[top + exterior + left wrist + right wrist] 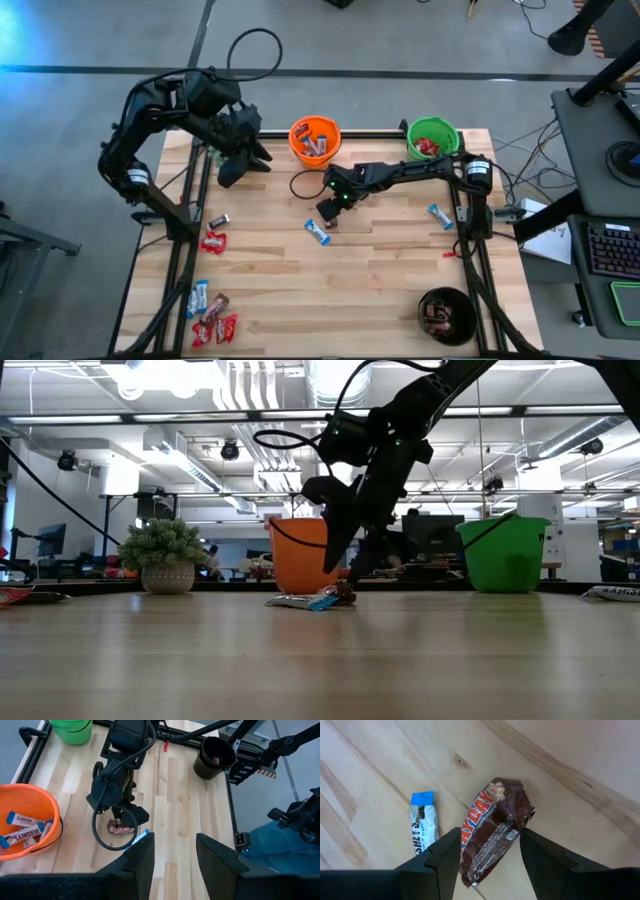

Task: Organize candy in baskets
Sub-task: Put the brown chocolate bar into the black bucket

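The black basket (447, 314) sits at the near edge of the table (350, 290), on the right, with some candy inside. At the near left corner lies a little heap of red and blue-and-white candy (212, 322). A bit farther back on that side are a red candy (213, 242) and a dark one (218, 220).

In the middle of the table the right gripper (327, 214) hangs low over two candies. Its fingers (442, 857) stand open, one on each side of a brown candy bar (495, 832) that lies flat on the wood — they are not squeezing it. Just beside the brown one lies a blue-and-white candy bar (422, 822), and the two look very close together in the low view. Another blue-and-white candy (440, 216) lies alone to the right, near the right arm's base.

Farther back stands the orange basket (315, 140), with blue-and-white candy bars in it. To its right, at the far edge, is the green basket (432, 138), with something red inside.

The left gripper (232, 168) waits over the far left part of the table, left of the orange basket. Its fingers (140, 862) are apart and hold nothing.

In the low view a small fuzzy plant (165, 555) in a pale pot stands far back on the left — beyond it is a big room with lights.
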`<act>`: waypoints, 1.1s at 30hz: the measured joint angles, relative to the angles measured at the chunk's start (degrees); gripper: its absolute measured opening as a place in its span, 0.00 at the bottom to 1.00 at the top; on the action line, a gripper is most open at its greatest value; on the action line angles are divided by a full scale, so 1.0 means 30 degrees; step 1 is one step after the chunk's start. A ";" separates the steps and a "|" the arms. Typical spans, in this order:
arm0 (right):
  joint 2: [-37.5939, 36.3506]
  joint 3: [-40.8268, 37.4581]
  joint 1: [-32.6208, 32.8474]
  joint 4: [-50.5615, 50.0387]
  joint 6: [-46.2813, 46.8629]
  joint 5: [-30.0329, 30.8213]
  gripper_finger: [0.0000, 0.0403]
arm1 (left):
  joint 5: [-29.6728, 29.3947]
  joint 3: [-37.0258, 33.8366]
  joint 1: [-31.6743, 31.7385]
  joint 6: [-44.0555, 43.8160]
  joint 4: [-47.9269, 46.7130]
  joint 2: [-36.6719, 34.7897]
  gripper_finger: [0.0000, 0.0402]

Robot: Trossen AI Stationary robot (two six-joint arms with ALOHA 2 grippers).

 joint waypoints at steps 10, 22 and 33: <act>0.0000 -0.0004 0.0061 -0.0296 0.0599 0.0943 0.47 | 0.0000 0.0000 -0.0002 -0.0066 0.0000 0.0000 0.32; 0.0956 -0.0007 0.0647 0.0118 0.2361 0.2613 0.47 | 0.0000 0.0000 -0.0002 -0.0066 0.0000 0.0000 0.32; 0.1036 0.0000 0.0753 0.0128 0.1963 0.2347 0.45 | 0.0000 0.0000 0.0005 0.0127 0.0003 -0.0015 0.32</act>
